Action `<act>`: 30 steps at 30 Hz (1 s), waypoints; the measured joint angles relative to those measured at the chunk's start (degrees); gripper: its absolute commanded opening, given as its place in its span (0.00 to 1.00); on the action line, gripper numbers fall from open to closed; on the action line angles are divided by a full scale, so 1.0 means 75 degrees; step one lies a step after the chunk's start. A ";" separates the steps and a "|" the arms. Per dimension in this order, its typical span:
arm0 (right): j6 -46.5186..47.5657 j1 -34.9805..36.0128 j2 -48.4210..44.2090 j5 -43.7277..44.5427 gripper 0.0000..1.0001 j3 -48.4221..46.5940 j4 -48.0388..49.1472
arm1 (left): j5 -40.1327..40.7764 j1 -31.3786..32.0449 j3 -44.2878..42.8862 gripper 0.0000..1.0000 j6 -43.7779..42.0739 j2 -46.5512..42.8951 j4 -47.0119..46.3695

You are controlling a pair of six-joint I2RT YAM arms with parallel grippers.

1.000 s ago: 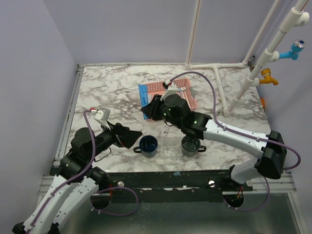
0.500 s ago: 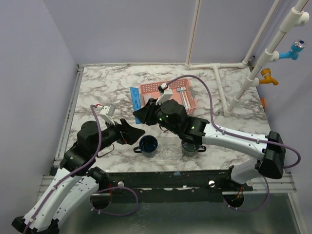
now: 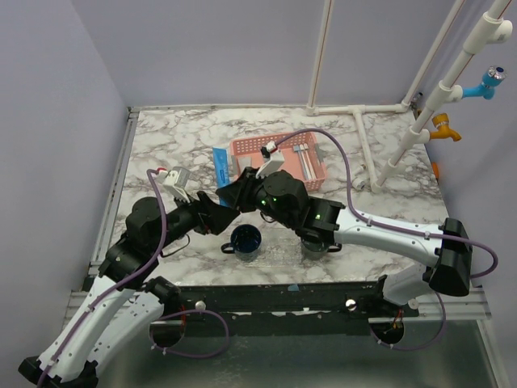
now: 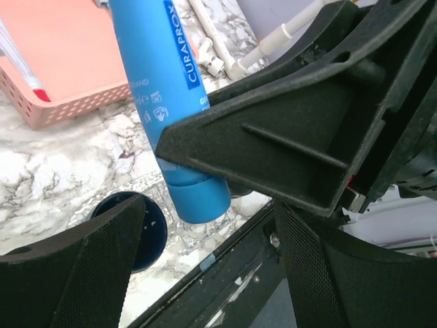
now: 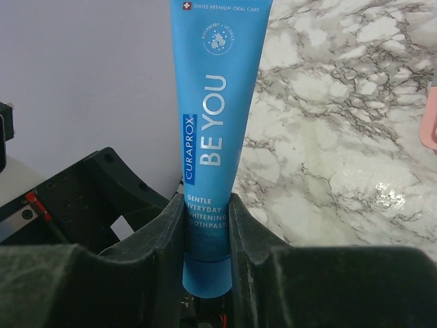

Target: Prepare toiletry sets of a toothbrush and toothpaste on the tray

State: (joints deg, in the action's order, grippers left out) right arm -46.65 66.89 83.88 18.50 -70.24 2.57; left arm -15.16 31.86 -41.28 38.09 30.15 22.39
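- The tray (image 3: pixel 279 252) lies on the table (image 3: pixel 170 145), behind both jaws.
- The navy mug (image 3: pixel 245 241) sits just below them.
- The right jaws grip the toothpaste tube (image 5: pixel 212 137) near its cap end.
- The left jaws stand open near that end, apparently for a handover; next they must close squarely on the tube.

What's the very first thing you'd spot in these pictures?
The bright blue toothpaste tube jumps out first, pinched near its cap end by the right pincer above the marble table. The left pincer gapes open right beside it. A navy mug waits just below, and a pink basket sits farther back.
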 measured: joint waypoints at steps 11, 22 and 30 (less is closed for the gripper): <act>-0.0198 0.0137 0.0000 0.0090 0.21 0.0000 0.0035 | 0.0052 0.0003 -0.0152 0.58 -0.0140 0.0146 0.0000; -0.0265 0.0242 0.0003 0.0096 0.21 -0.0128 0.0055 | 0.0105 0.0003 -0.0157 0.57 -0.0227 0.0198 -0.0003; -0.0382 0.0242 0.0003 0.0096 0.21 -0.0128 0.0099 | 0.0146 0.0003 -0.0262 0.57 -0.0358 0.0239 0.0047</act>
State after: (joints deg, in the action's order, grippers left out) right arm -49.52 68.71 83.90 19.22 -71.20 3.31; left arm -14.06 31.88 -43.24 35.40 31.94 22.74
